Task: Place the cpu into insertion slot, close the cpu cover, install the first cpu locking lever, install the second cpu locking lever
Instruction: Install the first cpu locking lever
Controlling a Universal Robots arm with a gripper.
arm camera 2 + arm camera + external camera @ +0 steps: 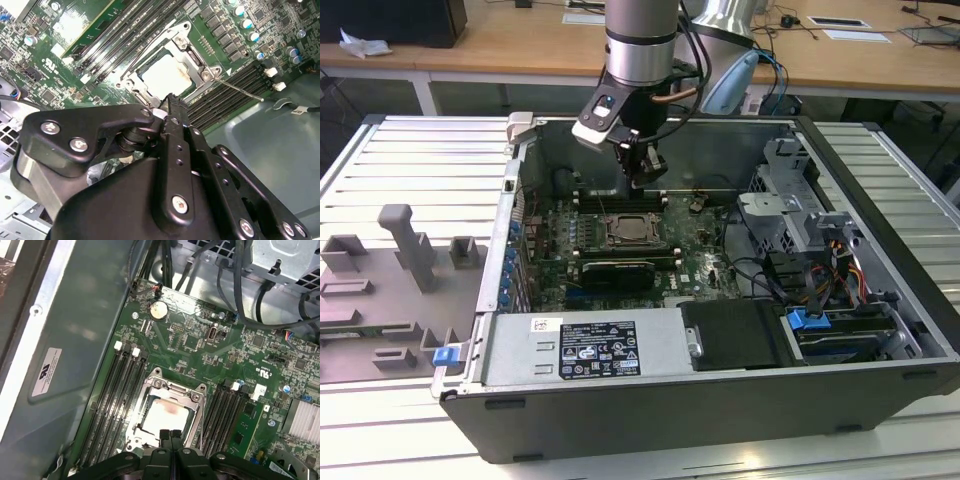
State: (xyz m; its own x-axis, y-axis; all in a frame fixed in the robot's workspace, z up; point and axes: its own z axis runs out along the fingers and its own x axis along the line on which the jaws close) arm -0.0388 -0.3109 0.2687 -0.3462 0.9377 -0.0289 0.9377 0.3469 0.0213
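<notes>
Tool: your gripper (170, 434) has its two fingers pressed together tip to tip in both wrist views, with nothing visible between them. Treat it as a closed pushing point, not a clamp.

Tool position: in the exterior view the gripper (642, 178) hangs inside the computer case (720, 400), above the motherboard (185, 340) and over the socket's edge that lies farther from that camera.

Cpu: the cpu (167, 415) lies flat in the insertion slot (630, 232), its pale top showing through the frame.

Cpu cover: the cpu cover (175, 390) looks lowered around the chip, so the first two steps read as done.

Locking lever: a thin metal locking lever (237, 88) slants away from one socket corner across the memory slots (225, 97). I judge it unlatched. I cannot tell how the other lever stands.

Step in hand: most likely seating that lever.

Contact: meet the rod near its free end, where you get the most leverage, and keep the fingertips square on it. A thin round rod will roll off a slanted touch.

Path: press it down, then sideways toward the socket so it tucks under its catch. Stay above the memory slot latches.

Risk: if the cover is not fully flat, forcing the lever loads the chip unevenly. Watch the frame for tilt.

Check: look for the rod lying along the socket edge, not lifted.
</notes>
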